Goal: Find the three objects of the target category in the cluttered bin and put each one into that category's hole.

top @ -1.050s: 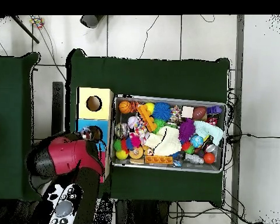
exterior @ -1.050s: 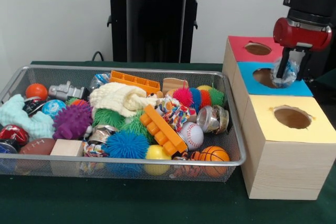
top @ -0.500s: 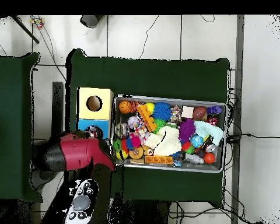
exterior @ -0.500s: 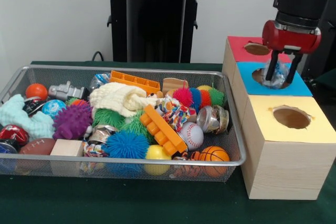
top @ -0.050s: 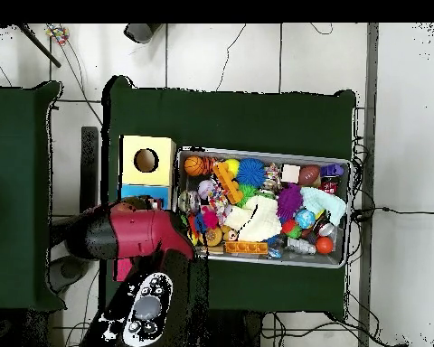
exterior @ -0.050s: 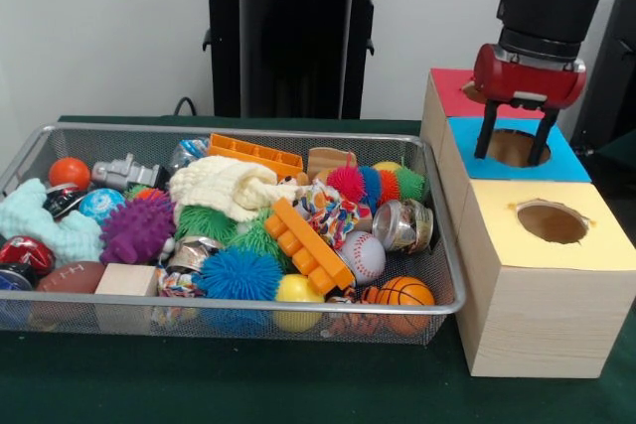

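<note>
My gripper [exterior @ -0.050s: 512,145] hangs open just above the round hole in the blue-topped box [exterior @ -0.050s: 568,163], with nothing between its fingers. The hole [exterior @ -0.050s: 513,149] looks dark and shows no object. In the wire bin [exterior @ -0.050s: 248,307] a crushed shiny can [exterior @ -0.050s: 402,225] lies near the right wall, and another crumpled can [exterior @ -0.050s: 191,251] sits among the spiky balls. In the overhead view the red arm [top @ -0.050s: 135,237] covers the gripper and most of the blue box.
A red-topped box [exterior @ -0.050s: 452,86] stands behind the blue one and a yellow-topped box [exterior @ -0.050s: 596,237] in front, each with a hole. The bin [top @ -0.050s: 257,151] holds several balls, an orange brick [exterior @ -0.050s: 306,243], a knitted cloth [exterior @ -0.050s: 229,186] and a wooden block [exterior @ -0.050s: 126,280].
The crumpled shiny object held between the fingers over the blue box is gone from the gripper. The gripper has shifted slightly toward the bin and stands open over the hole.
</note>
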`<state>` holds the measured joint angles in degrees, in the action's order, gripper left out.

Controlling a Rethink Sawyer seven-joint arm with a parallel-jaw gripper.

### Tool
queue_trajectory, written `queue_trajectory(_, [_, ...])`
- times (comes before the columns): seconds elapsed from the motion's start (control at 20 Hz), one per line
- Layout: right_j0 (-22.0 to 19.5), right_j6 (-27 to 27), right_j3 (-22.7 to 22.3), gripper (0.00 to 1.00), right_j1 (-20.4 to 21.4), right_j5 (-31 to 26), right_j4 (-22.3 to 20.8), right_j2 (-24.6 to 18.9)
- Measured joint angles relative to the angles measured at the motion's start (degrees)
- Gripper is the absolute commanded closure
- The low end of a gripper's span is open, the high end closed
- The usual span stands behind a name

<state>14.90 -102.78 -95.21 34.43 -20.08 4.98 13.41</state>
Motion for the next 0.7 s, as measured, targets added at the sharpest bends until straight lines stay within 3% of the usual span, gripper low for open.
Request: queue_trajectory(0.7, [-0.87, 0.00, -4.31, 0.00, 2.42, 2.62, 0.01, -0.76])
